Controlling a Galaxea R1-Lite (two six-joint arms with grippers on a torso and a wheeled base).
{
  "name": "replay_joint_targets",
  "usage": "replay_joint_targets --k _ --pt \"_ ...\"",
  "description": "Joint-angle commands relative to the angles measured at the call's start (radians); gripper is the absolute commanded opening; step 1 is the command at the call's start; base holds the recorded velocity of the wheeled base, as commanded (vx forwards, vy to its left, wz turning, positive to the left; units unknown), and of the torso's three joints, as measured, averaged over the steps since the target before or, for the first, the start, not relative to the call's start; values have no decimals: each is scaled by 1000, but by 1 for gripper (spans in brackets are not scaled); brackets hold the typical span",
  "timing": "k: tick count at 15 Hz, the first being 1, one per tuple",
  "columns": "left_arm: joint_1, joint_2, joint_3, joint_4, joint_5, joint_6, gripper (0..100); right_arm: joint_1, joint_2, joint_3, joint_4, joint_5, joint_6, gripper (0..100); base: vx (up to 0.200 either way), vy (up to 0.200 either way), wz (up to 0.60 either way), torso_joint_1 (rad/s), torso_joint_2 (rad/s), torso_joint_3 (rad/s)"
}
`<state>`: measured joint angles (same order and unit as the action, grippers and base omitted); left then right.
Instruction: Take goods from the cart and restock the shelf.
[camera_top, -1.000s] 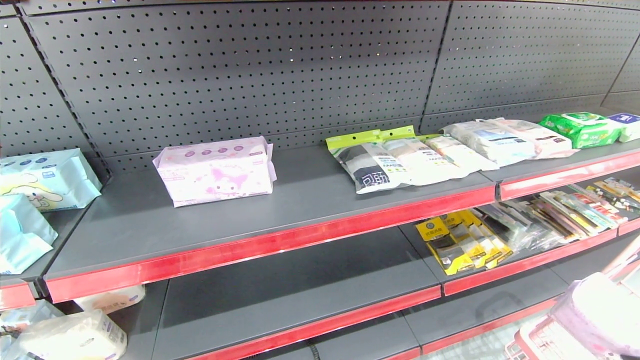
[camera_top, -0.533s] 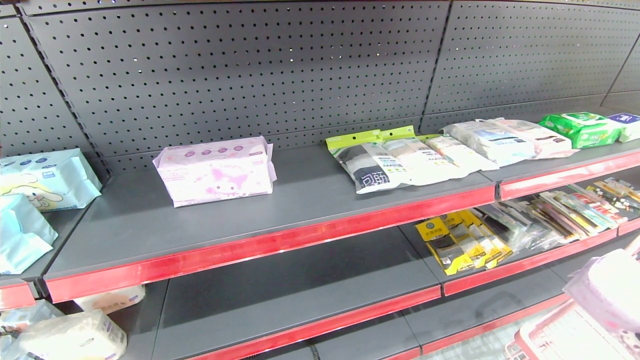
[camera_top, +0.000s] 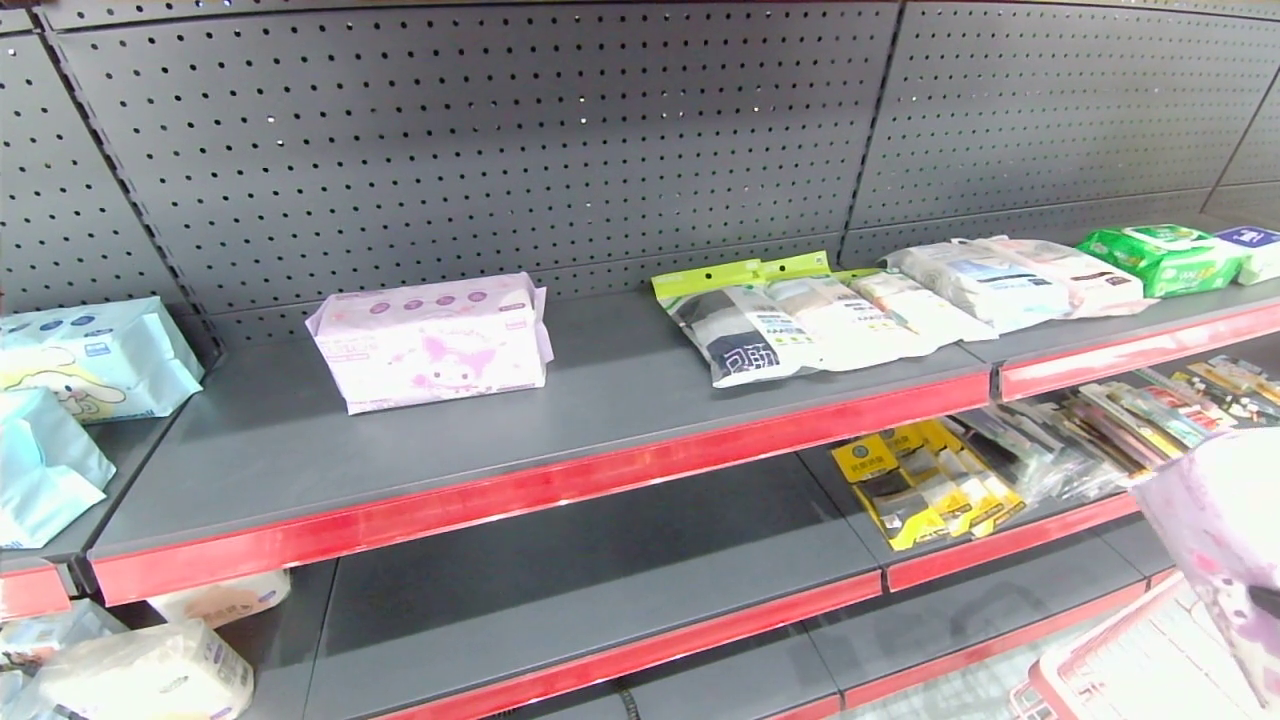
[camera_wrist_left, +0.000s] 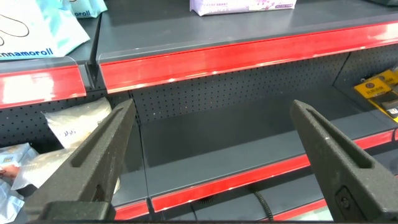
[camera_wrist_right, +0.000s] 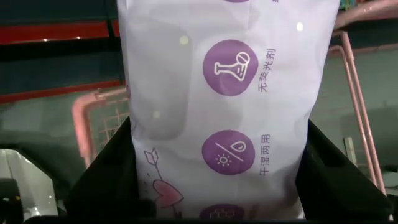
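Right claw (camera_wrist_right: 221, 165) gripping a pale purple pack (camera_wrist_right: 230, 93) above the pink cart (camera_wrist_right: 93, 118), left claw (camera_wrist_left: 212, 112) spread wide and empty, facing the grey red-edged shelf (camera_wrist_left: 205, 143).

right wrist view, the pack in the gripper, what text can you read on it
"无荧光剂": printed vertically beside the upper purple icon on the lilac pack
"干湿两用": printed vertically beside the lower purple icon
Print at the pack's top corner and a third icon at its lower end are cut off and cannot be read.
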<state>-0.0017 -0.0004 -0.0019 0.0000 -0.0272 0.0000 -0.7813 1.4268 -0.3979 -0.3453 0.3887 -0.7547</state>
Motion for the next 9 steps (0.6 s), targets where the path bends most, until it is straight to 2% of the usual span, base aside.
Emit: replay_joint_targets --k 1,4,5,6,7,9 --pt "0 0 -1 0 0 0 100 289 -126 -4 -1 -119 189 0 0 0 0 0 0 0" --pt "0 0 -1 0 0 0 100 560 -197 -6 -1 -286 347 0 0 0 0 0 0 0" --pt "0 0 -1 0 0 0 100 579 -207 -4 -1 -306 350 0 0 0 0 0 0 0" --pt "0 0 0 0 0 0 100 639 -263 2 0 -426 353 0 0 0 0 0 0 0" --pt "0 0 0 0 0 0 100 642 -269 2 0 -435 354 0 0 0 0 0 0 0" --pt "0 0 0 0 0 0 100 735 -393 4 29 -521 423 0 0 0 0 0 0 0"
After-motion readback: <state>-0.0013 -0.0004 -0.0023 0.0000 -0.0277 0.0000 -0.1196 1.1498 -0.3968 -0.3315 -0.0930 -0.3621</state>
